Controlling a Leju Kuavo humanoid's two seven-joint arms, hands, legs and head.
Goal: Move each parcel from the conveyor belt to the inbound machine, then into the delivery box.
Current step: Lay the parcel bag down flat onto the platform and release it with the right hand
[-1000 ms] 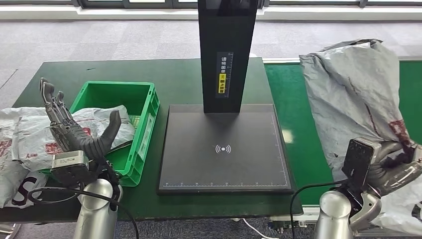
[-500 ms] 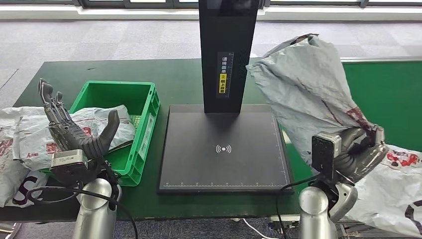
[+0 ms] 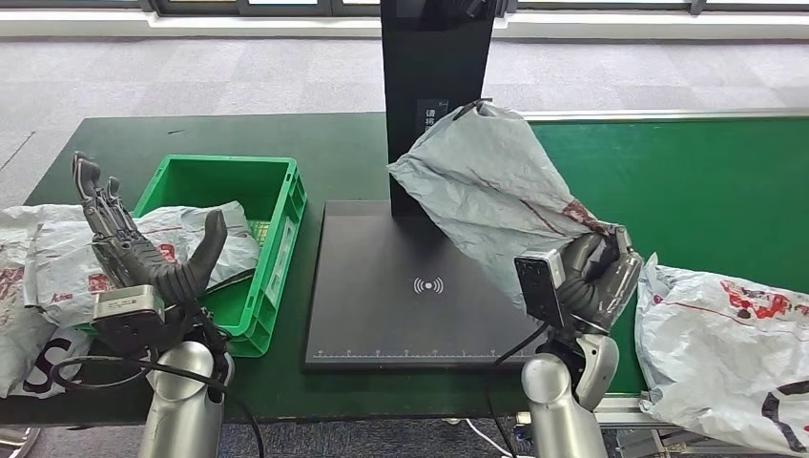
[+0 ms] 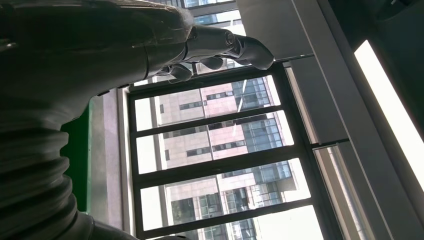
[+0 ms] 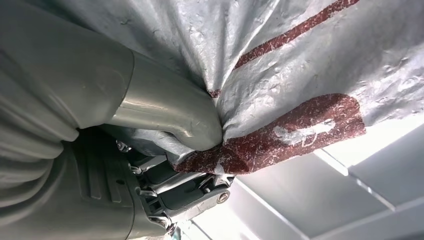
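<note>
My right hand (image 3: 596,277) grips a grey plastic parcel (image 3: 491,191) with dark red print by its lower corner, and the bag stands up over the right side of the black inbound machine's plate (image 3: 401,296). Close up, the thumb (image 5: 165,112) pinches the crinkled parcel (image 5: 300,65) against the fingers. My left hand (image 3: 143,248) is raised, fingers spread, holding nothing, in front of the green delivery box (image 3: 281,224), which holds a grey parcel (image 3: 181,234). Another grey parcel (image 3: 730,348) lies on the green conveyor belt (image 3: 715,191) at the right.
The machine's black post (image 3: 434,95) rises behind the plate, just left of the held parcel. More grey parcels (image 3: 29,286) are piled at the table's left end beside the box. Grey carpet (image 3: 238,76) lies beyond the dark green table (image 3: 334,143).
My right hand has carried the grey parcel leftward from the conveyor belt to above the machine's plate. A second parcel has come more fully into sight on the belt. My left hand stays put.
</note>
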